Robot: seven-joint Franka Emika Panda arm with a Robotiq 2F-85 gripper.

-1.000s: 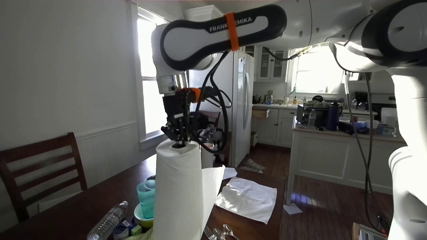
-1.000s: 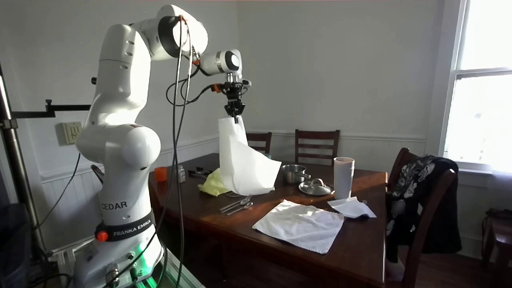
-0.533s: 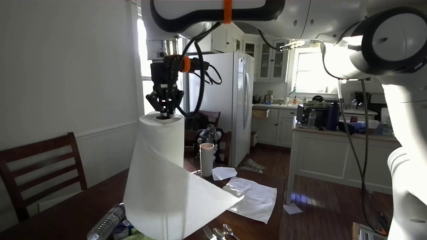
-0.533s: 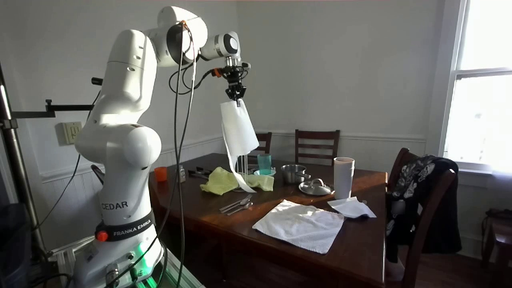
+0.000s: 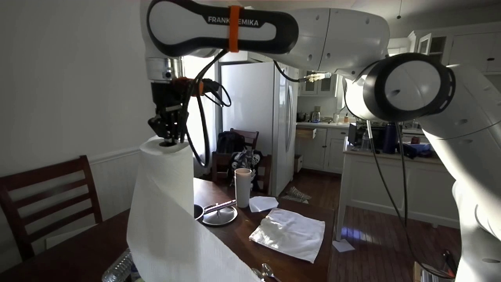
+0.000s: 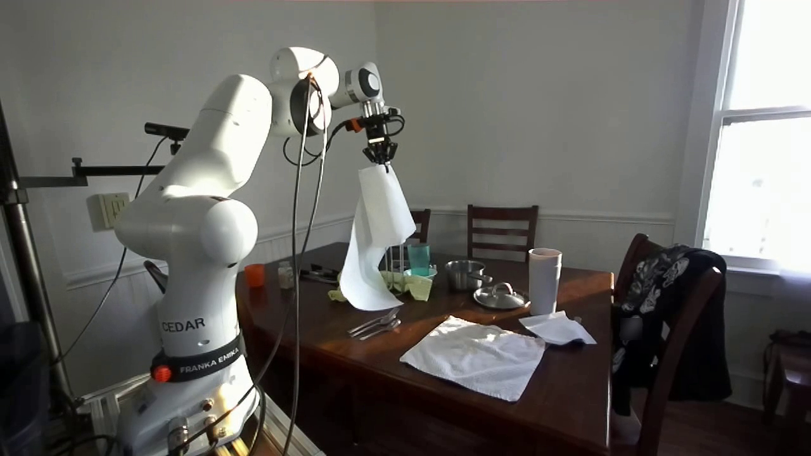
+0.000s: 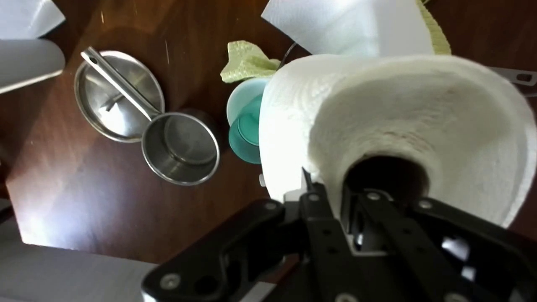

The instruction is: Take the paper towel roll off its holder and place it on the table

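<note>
Paper towel roll [image 6: 388,206], a soft white cylinder, hangs askew above the thin-barred wire holder [image 6: 402,256], though from here I can't tell whether it clears the bar tips. A black two-fingered claw [image 7: 328,185] pinches the roll's wall, one finger [image 7: 315,209] outside, its mate inside. Such a one-sided bite on squashy paper may let it twist or slip, and the loose sheet [image 6: 364,278] could snag the holder and unwind. Beside the holder: a translucent turquoise cup [image 6: 419,259] and rumpled lime-green cloth [image 6: 418,288]; farther off, a round steel saucepan [image 6: 464,275]
</note>
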